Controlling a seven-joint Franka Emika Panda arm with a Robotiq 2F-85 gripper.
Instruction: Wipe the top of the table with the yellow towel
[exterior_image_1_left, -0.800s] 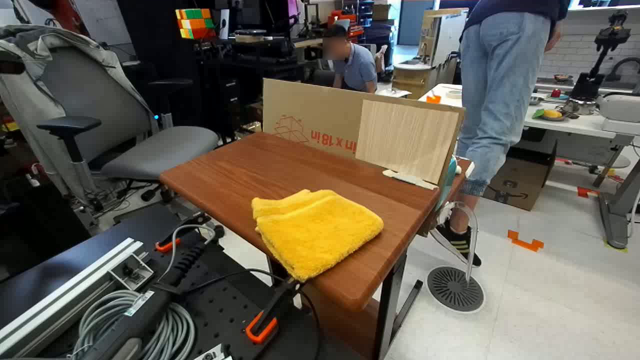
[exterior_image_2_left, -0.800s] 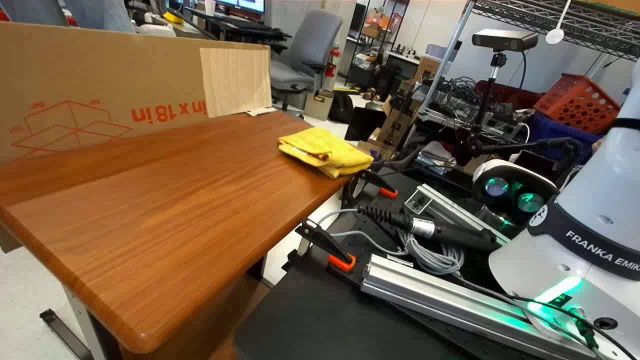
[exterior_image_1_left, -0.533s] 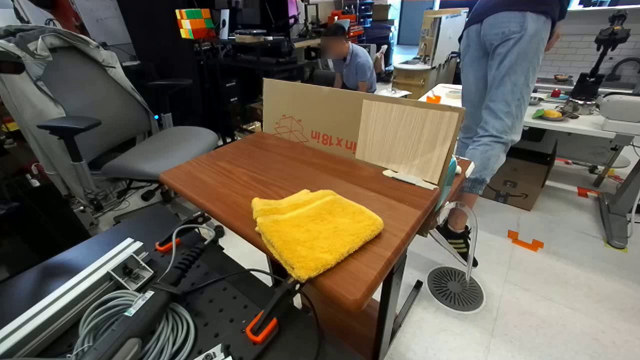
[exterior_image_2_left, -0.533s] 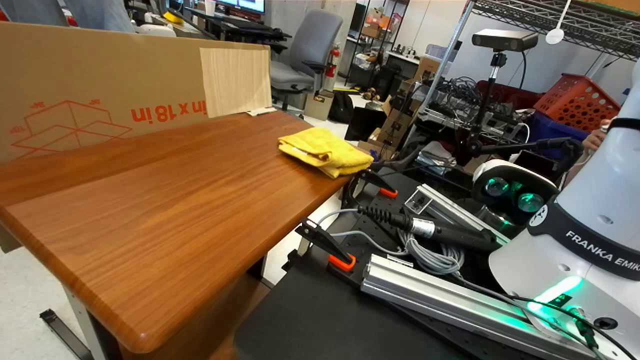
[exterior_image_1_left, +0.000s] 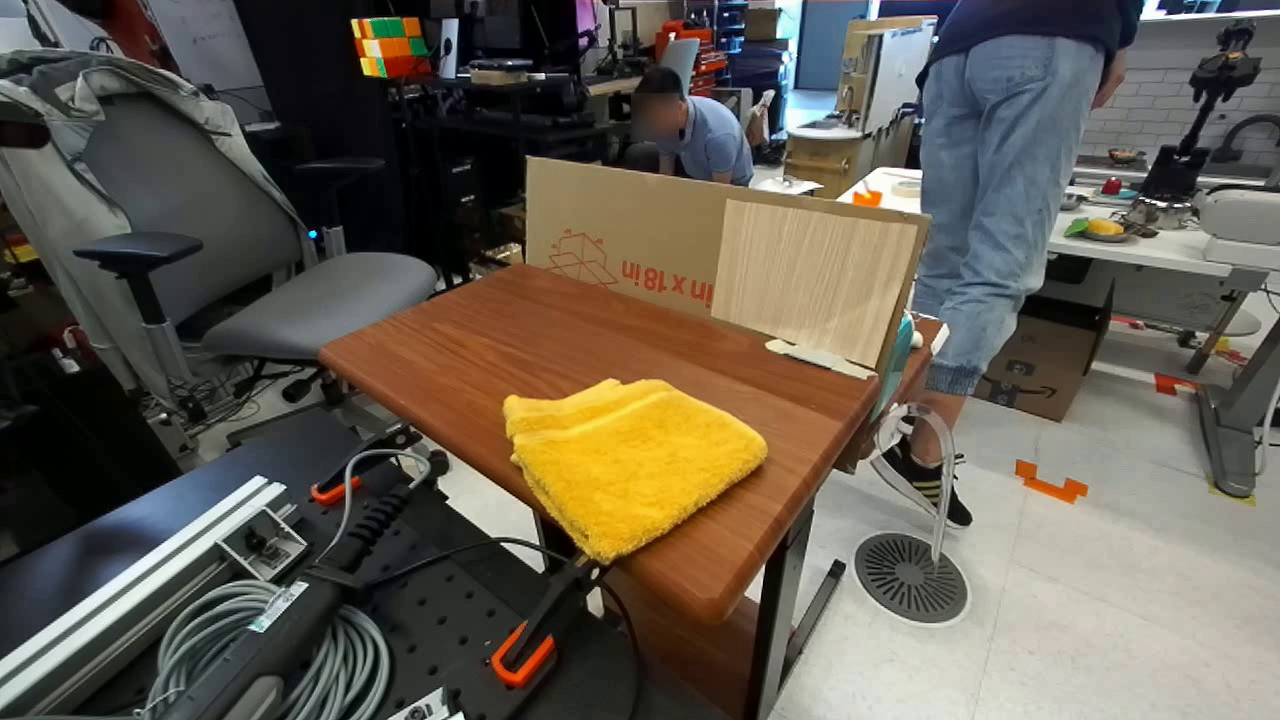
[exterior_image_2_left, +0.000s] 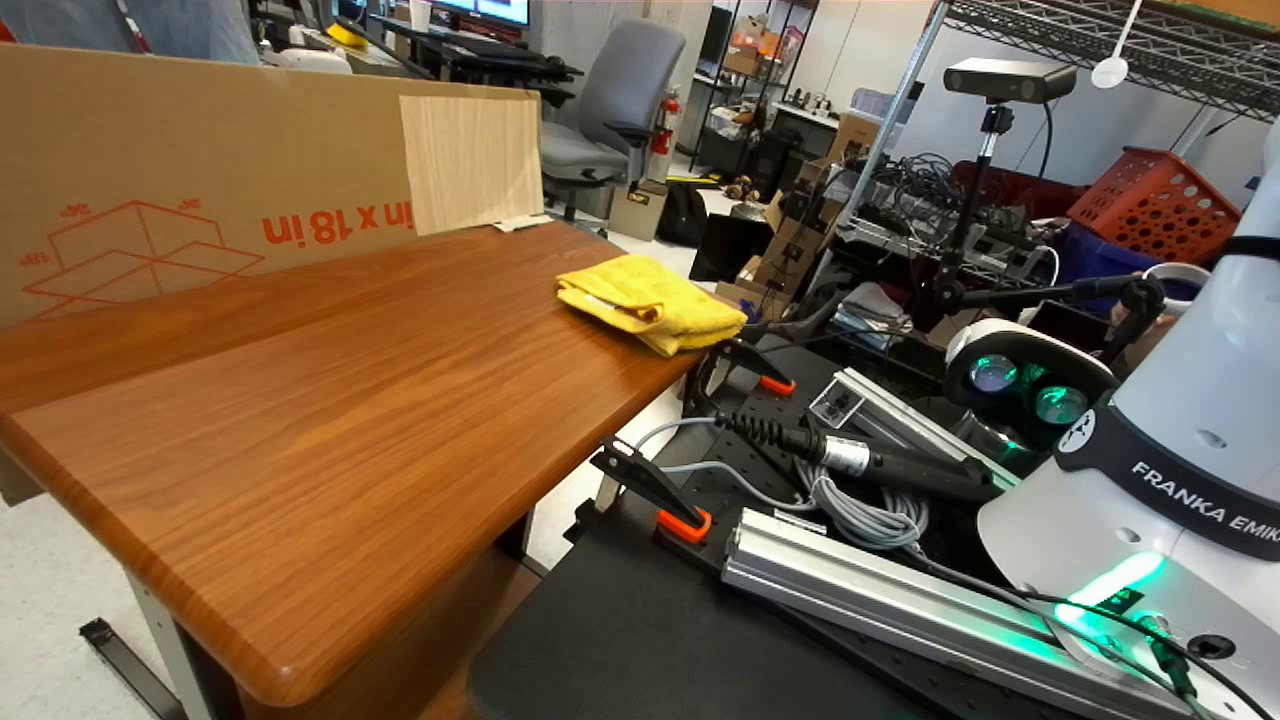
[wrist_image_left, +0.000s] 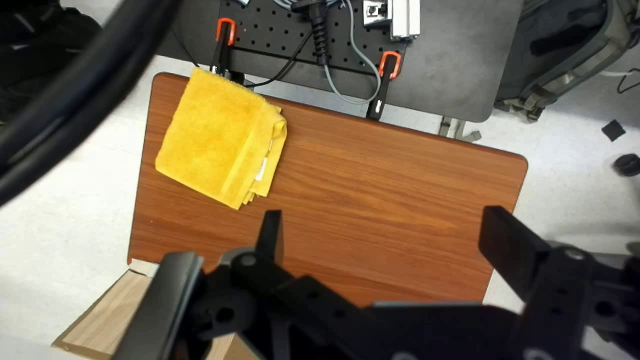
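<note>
Wood-grain table (exterior_image_1_left: 450, 340), a black workbench (exterior_image_2_left: 580, 640) just beside one long edge. Along the opposite edge a printed cardboard sheet (exterior_image_2_left: 200, 150) stands upright — blocking that side. The yellow towel (exterior_image_1_left: 635, 465) lies folded near a workbench-side corner, one tip reaching the edge. Robotiq gripper (wrist_image_left: 382, 235) (wrist view): fingers spread wide over the table, apart from the towel. Black-and-orange clamps (wrist_image_left: 384, 87) along the workbench's edge — one just beside the towel.
</note>
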